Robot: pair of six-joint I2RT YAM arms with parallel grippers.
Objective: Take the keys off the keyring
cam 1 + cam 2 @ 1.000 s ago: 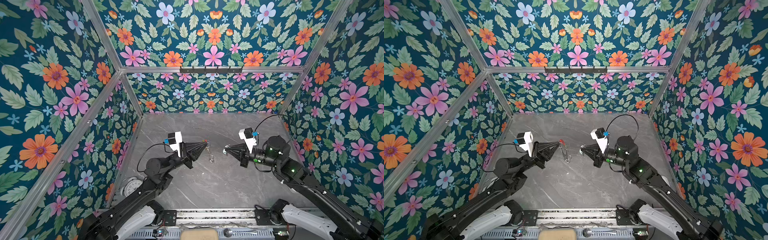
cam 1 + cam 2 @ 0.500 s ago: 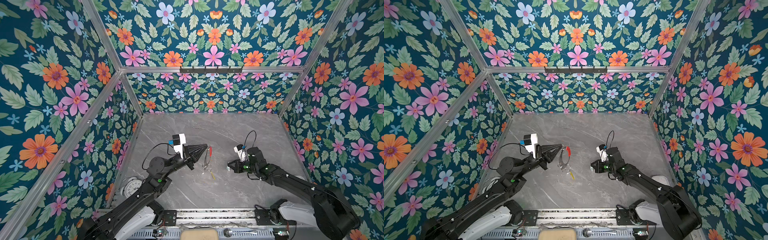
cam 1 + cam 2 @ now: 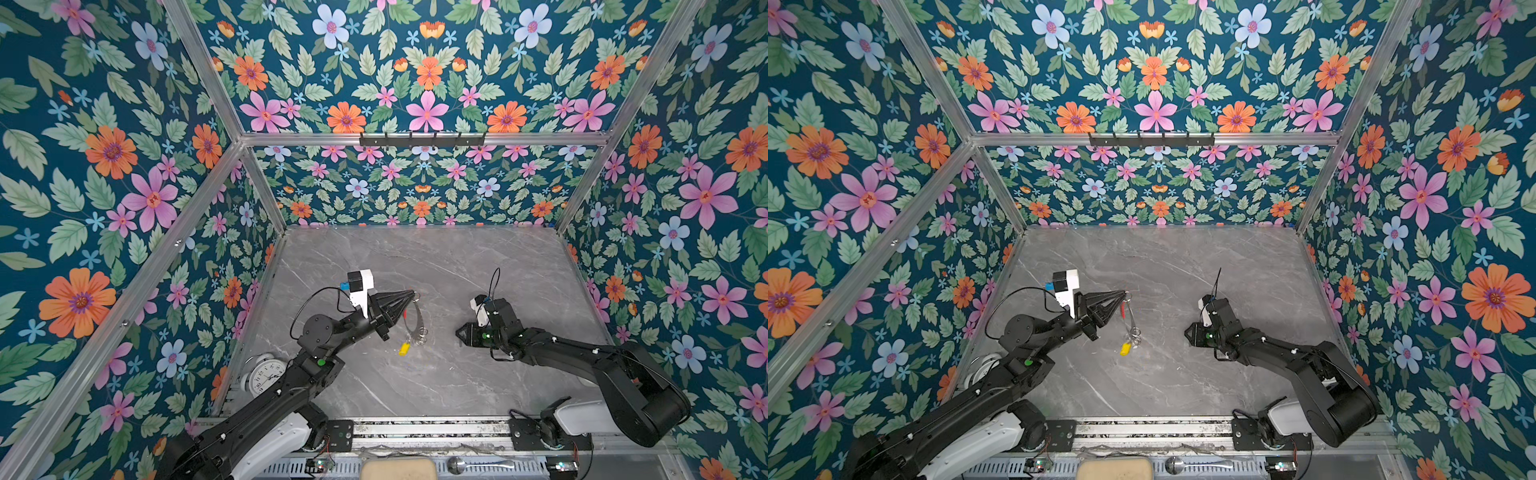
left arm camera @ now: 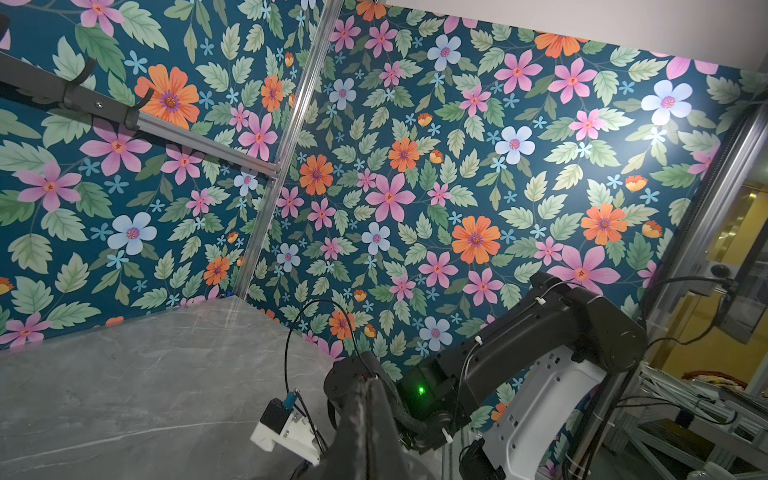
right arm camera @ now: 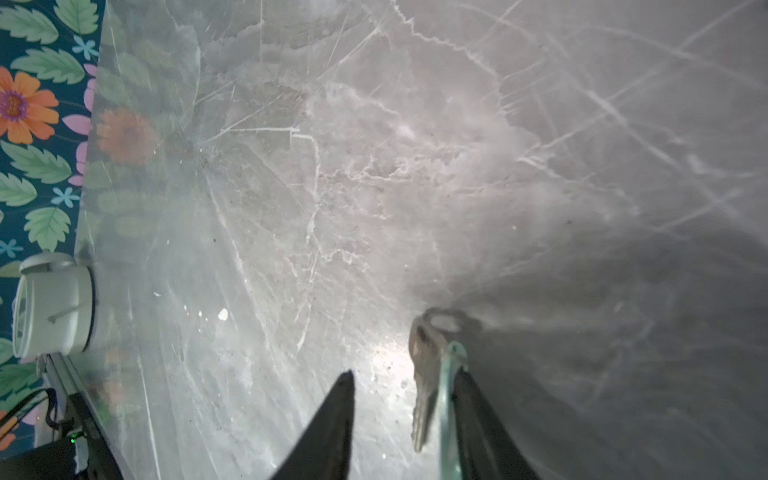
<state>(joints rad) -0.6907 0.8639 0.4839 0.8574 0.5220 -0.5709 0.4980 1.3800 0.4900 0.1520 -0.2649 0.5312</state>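
My left gripper is shut on the keyring near its red section, above the table's middle. In both top views the hoop hangs below the tips, with small silver rings and a yellow-tagged key at its low end. In the left wrist view the fingers are pressed together and the keyring is hidden. My right gripper is low over the table to the right, apart from the keyring. Its jaws stand open in the right wrist view. A silver key with a pale tag lies against one finger.
A white alarm clock stands at the table's front left corner, by the left arm's base, and shows in the right wrist view too. A black hook rail runs along the back wall. A spoon lies on the front rail.
My right gripper came down from mid-air to the table and opened its jaws beside the pale-tagged key. The left gripper kept hold of the keyring, which swung to hang lower.
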